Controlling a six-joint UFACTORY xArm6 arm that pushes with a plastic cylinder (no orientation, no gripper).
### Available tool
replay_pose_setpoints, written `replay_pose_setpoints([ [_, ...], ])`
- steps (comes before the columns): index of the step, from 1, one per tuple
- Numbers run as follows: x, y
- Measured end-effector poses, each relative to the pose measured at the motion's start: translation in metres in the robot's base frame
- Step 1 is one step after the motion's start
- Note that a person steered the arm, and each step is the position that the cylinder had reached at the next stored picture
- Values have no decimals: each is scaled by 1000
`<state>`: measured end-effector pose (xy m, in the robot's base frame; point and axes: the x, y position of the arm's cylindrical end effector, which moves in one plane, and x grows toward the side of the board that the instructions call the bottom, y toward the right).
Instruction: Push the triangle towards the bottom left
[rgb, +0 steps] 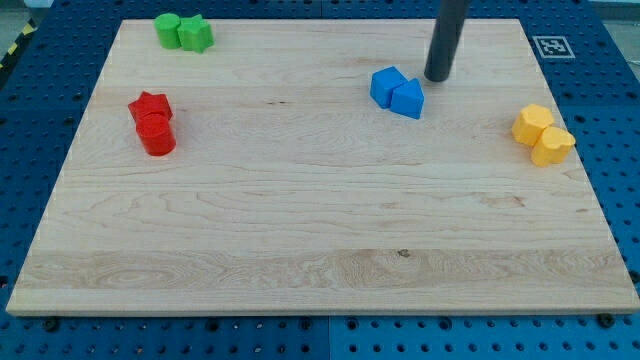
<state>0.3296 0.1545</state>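
Note:
A blue triangle block (408, 100) lies on the wooden board (320, 220) at the upper middle right, touching a blue cube (387, 86) on its left. My tip (437, 77) stands just to the upper right of the triangle, a small gap apart from it. The dark rod rises from there to the view's top.
Two green blocks (184, 32) sit together at the top left. A red star-like block (150, 106) and a red cylinder (157, 135) sit at the left. Two yellow blocks (543, 134) sit at the right edge. A tag marker (552, 46) lies off the board's top right corner.

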Motion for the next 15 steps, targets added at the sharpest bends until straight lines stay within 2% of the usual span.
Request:
replay_pose_setpoints([
  [1, 18, -27],
  [2, 18, -46],
  [9, 39, -102],
  [10, 52, -69],
  [11, 60, -66],
  [12, 93, -69],
  [15, 118, -105],
])
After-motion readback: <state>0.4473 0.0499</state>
